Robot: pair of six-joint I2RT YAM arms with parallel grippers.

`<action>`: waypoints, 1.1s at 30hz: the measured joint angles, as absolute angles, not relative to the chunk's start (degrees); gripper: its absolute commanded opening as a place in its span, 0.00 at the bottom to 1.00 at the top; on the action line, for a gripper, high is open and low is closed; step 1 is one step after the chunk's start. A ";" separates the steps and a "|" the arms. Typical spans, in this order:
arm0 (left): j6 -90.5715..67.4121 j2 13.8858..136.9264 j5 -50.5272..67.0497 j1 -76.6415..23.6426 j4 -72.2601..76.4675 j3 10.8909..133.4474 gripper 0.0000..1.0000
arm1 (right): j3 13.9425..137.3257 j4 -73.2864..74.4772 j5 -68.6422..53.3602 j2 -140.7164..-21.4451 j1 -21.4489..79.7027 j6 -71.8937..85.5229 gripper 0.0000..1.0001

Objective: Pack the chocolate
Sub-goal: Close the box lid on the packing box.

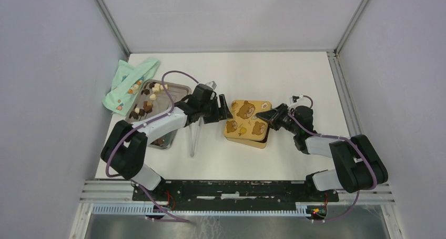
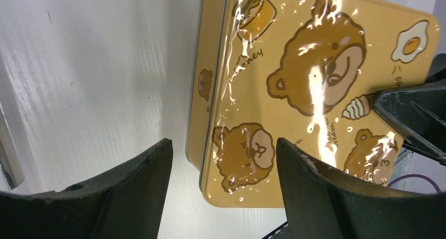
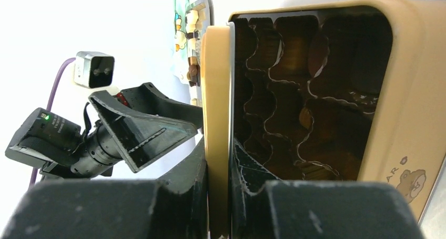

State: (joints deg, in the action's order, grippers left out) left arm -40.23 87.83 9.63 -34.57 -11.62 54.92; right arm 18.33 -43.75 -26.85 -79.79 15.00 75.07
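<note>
"Honey" legible in script on bear-printed lid (image 2: 315, 65), beside a honey pot; lettering near the ice cream too warped to read. Chocolate (image 1: 149, 106) loose in metal tray (image 1: 179, 86) at far left, partly under left arm, well apart from both grippers. Green patterned pouch (image 1: 129, 83) touching tray's far corner. Long tweezers (image 1: 195, 136) flat on table (image 1: 294, 76) between tray and gold tin (image 1: 251, 139). Left gripper (image 1: 225, 110) spread, empty, just beside tin's left edge. Right gripper (image 1: 269, 118) pinched on lid's right rim, dark compartments showing inside.
</note>
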 measured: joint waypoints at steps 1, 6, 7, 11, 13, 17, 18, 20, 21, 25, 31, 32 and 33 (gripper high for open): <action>-40.21 88.51 9.69 -34.57 -11.88 54.92 0.77 | 18.33 -43.77 -26.74 -79.79 15.00 74.91 0.17; -40.18 90.28 11.38 -34.57 -12.05 55.64 0.75 | 18.57 -43.83 -26.63 -79.79 14.83 74.32 0.24; -40.18 90.94 12.23 -34.57 -11.79 55.99 0.75 | 18.63 -43.62 -26.65 -79.79 14.70 73.91 0.26; -40.16 93.43 14.70 -34.57 -11.42 56.95 0.74 | 19.03 -40.99 -26.65 -79.72 14.11 71.31 0.34; -40.12 94.37 15.81 -34.57 -11.44 57.43 0.74 | 19.29 -39.27 -26.63 -79.53 13.91 69.87 0.38; -40.01 96.64 17.98 -34.57 -11.35 59.09 0.73 | 20.64 -34.92 -26.65 -78.98 13.50 65.95 0.47; -39.99 97.06 18.41 -34.57 -11.33 59.44 0.73 | 21.10 -33.87 -26.65 -78.78 13.43 64.93 0.49; -39.77 97.49 18.90 -34.57 -11.33 59.81 0.73 | 22.63 -31.00 -26.65 -78.35 13.37 62.37 0.53; -39.53 97.60 19.40 -34.57 -11.33 60.07 0.73 | 23.53 -29.52 -26.63 -78.13 13.32 60.93 0.54; -39.38 97.82 19.81 -34.57 -11.33 60.73 0.73 | 26.94 -24.16 -26.48 -77.12 12.97 55.42 0.60; -39.38 99.00 20.05 -34.57 -11.40 61.78 0.73 | 30.55 -16.47 -25.36 -75.18 12.73 46.96 0.62; -39.38 99.22 20.08 -34.57 -11.40 61.93 0.73 | 30.68 -15.59 -25.23 -74.85 12.73 46.06 0.63; -39.35 99.48 20.10 -34.57 -11.40 62.15 0.73 | 30.81 -14.41 -24.95 -74.39 12.73 44.69 0.63</action>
State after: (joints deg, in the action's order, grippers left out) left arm -39.35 99.48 20.10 -34.57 -11.40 62.15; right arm 30.81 -14.41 -24.95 -74.39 12.73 44.69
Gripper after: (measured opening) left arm 0.735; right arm 0.618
